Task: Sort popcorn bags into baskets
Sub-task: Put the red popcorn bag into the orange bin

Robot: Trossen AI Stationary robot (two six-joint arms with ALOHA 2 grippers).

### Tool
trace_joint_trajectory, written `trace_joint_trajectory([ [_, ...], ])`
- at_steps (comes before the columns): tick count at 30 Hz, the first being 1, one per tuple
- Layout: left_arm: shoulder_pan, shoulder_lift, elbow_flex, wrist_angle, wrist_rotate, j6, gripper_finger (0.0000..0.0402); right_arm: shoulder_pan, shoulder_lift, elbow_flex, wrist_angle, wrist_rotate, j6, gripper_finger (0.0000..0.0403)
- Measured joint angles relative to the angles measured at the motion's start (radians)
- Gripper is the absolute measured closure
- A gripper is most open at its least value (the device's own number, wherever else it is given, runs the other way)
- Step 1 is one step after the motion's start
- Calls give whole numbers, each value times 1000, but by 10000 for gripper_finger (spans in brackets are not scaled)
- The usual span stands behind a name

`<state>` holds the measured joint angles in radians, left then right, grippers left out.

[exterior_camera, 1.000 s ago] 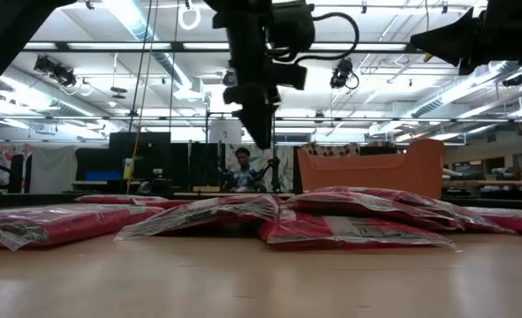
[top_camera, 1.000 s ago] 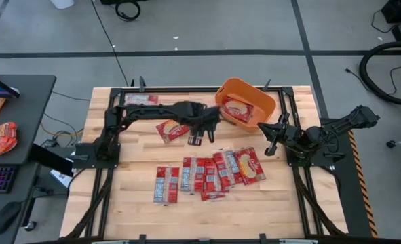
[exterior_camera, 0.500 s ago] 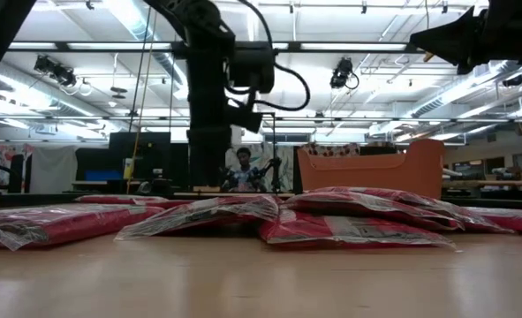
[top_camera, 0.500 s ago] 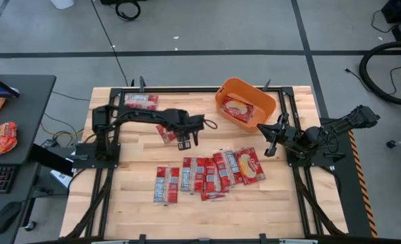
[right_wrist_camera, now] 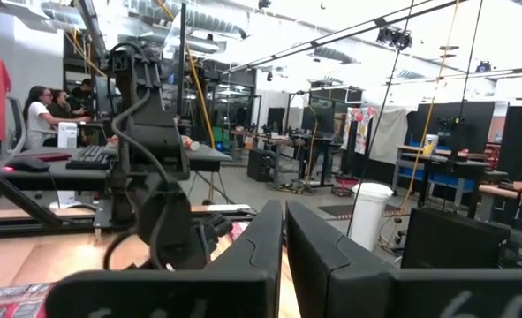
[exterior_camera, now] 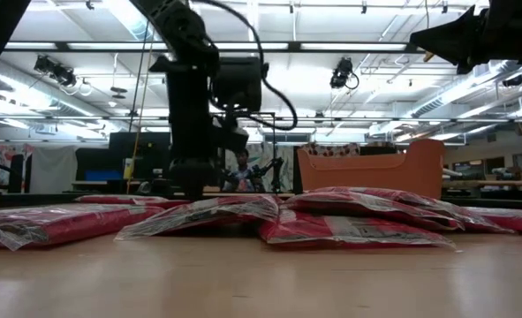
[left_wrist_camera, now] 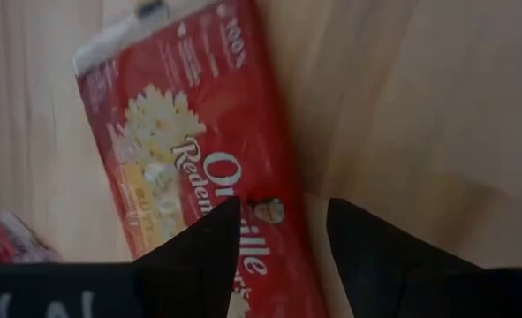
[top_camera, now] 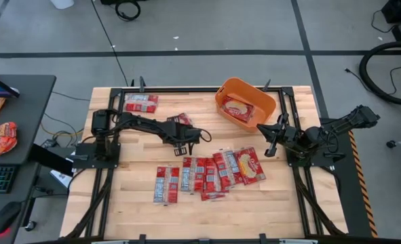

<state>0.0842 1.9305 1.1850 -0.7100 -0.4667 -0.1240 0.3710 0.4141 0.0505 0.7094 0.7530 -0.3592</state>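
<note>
Reaching low over the middle of the tabletop (top_camera: 119,196), your left pincer (top_camera: 180,145) sits right above a single popcorn bag (left_wrist_camera: 190,168) that lies flat on the wood; in the left wrist view the two dark fingers (left_wrist_camera: 199,252) stand apart, one over the bag's printed face and the other over bare wood beside its long edge, not clamped on it. From above, that bag (top_camera: 180,121) shows only partly past the arm. You have a second lone bag (top_camera: 141,103) near the far left corner, and a row of bags (top_camera: 207,175) side by side, some overlapping, toward the near edge at the middle. The orange basket (top_camera: 262,99) stands at the far edge, right of centre, with one wide bag (top_camera: 237,110) lying inside. Your right pincer (top_camera: 269,137) waits raised near the right edge, just beside the basket's near side; its fingers (right_wrist_camera: 252,247) look pressed almost together with nothing between them.
</note>
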Motion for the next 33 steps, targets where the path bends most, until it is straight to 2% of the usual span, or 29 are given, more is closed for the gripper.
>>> trace_joint_trajectory([
  [5,18,-4,-54,45,-34,-4,226,0,0,0,5,-4,0,378],
  [11,37,-3,-110,75,-168,57,243,0,0,0,9,-22,0,378],
  [15,62,-5,-154,117,-177,91,288,0,0,0,9,-22,0,378],
  [21,113,-4,-202,188,-195,224,383,0,0,0,9,-22,0,378],
  [25,117,-31,-204,219,-181,300,386,0,0,0,9,-22,0,378],
  [29,116,-105,-207,227,-117,320,386,0,0,0,8,-22,0,378],
  [33,107,-193,-206,234,-110,364,386,0,0,0,8,-22,0,378],
])
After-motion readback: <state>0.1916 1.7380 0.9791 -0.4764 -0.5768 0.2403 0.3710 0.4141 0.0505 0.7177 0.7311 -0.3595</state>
